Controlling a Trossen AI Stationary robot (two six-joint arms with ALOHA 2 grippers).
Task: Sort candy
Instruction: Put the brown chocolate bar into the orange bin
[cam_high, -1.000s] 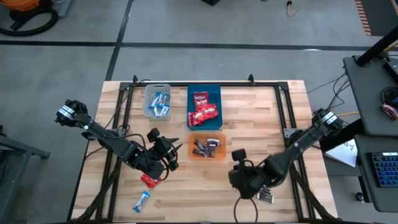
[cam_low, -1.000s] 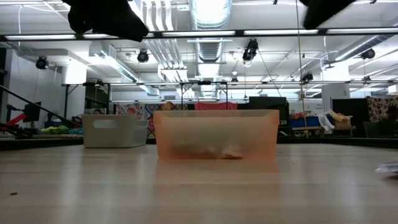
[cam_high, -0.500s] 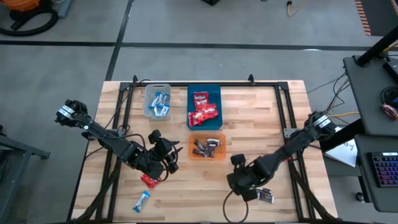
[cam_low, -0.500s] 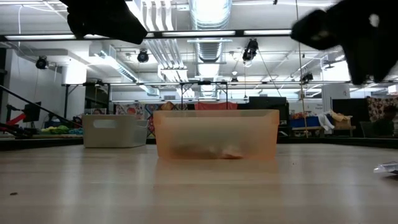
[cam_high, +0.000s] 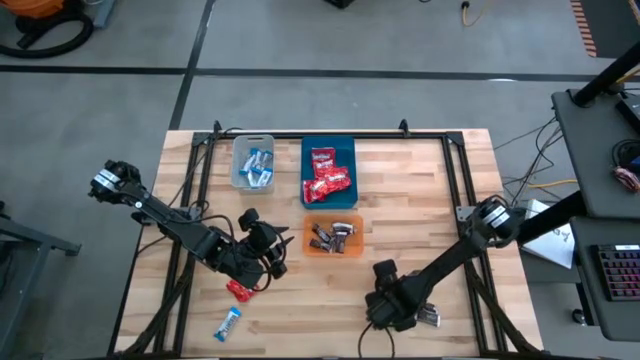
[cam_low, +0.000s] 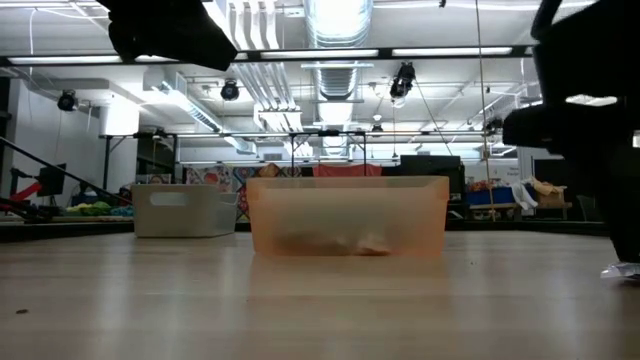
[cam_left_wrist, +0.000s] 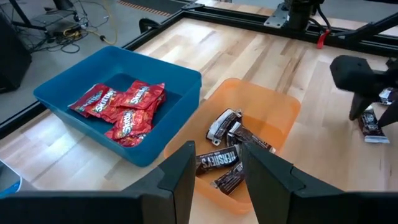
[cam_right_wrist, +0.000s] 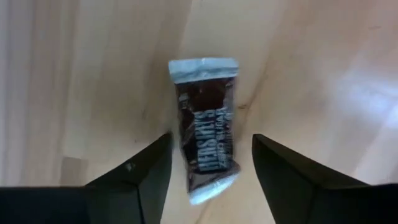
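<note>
Spanning the workshop floor (cam_high: 400, 90); wooden table (cam_high: 420, 200).

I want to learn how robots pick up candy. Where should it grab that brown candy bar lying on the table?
Grab the brown bar across its narrow middle, coming straight down from above. It lies flat on the table, so only its two long sides are free to pinch. The right gripper is probably well placed: open, one finger on each long side.

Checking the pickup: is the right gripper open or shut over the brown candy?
Open. The right gripper has its fingers spread either side of the brown candy, which lies flat on the table.
</note>
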